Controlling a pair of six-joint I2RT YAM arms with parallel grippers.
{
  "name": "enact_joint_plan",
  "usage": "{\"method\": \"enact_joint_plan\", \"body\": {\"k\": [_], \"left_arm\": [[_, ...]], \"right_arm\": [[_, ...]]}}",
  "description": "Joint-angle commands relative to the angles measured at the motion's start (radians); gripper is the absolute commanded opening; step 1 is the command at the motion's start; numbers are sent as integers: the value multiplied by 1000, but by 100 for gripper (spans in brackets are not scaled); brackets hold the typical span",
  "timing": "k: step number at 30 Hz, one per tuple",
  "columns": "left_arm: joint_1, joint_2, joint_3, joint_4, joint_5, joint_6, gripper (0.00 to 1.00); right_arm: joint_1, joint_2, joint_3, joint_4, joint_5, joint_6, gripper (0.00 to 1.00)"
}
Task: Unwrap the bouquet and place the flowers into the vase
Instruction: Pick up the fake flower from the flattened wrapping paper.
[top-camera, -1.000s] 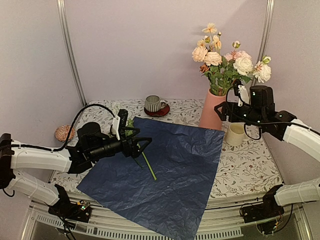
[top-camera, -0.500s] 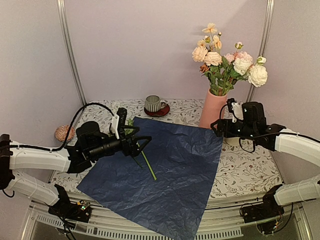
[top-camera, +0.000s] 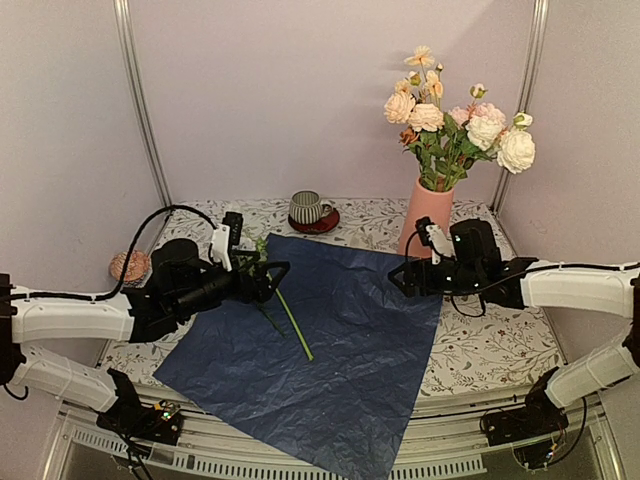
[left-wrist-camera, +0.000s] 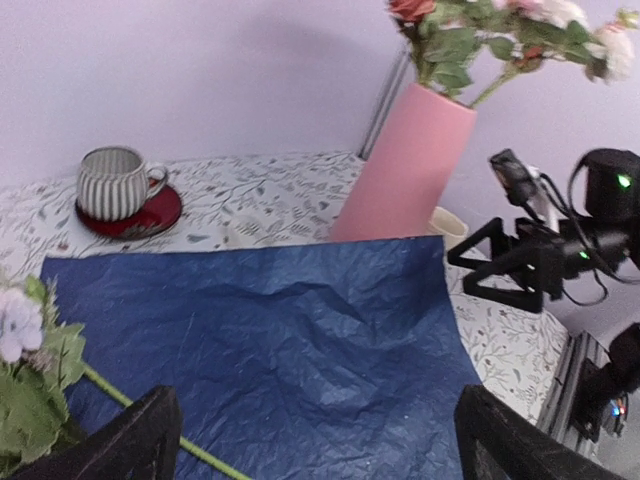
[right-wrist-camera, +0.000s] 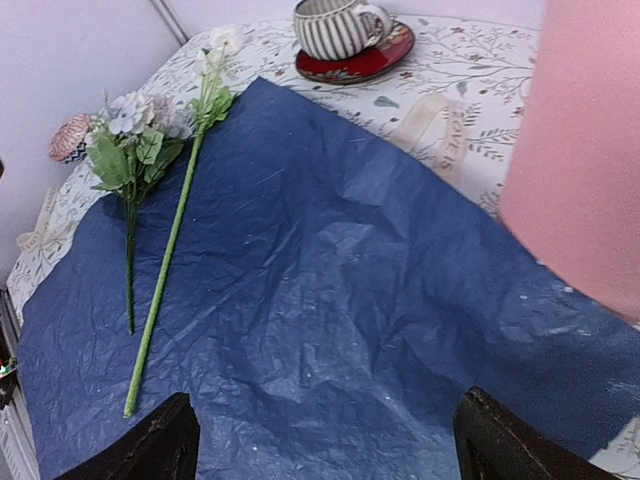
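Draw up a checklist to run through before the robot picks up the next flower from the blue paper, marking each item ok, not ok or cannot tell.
1. Blue paper unwrapped and spread flat: ok.
2. Left tool open and empty: ok.
3. Right tool open and empty: ok.
4. Flowers to fetch lie loose on the paper, a long stem and a lilac-flowered stem: ok.
5. Vase upright: ok.
6. Room in the vase mouth for another stem: cannot tell, the blooms hide it.
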Motion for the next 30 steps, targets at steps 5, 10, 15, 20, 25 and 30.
{"method": "enact_joint_plan", "body": {"k": [5,10,15,20,25,30], "left_arm": [[155,94,65,-247,-15,-194,81],[163,136,68,-262,-28,-315,69],[161,229,116,-273,-11,-418,63],[136,350,228,-354,-12,-459,61],[78,426,331,-475,-144,-528,60],[37,519,488,-741,-345,-689,53]], "right_arm": [[93,211,101,172,-61,-28,86],[124,282,169,230,-73,-94,86],[125,313,189,313,-64,-140,86],[127,329,75,518,-16,-117,86],[135,319,-86,735,37,-97,85],[136,327,-80,742,80,-110,85]]}}
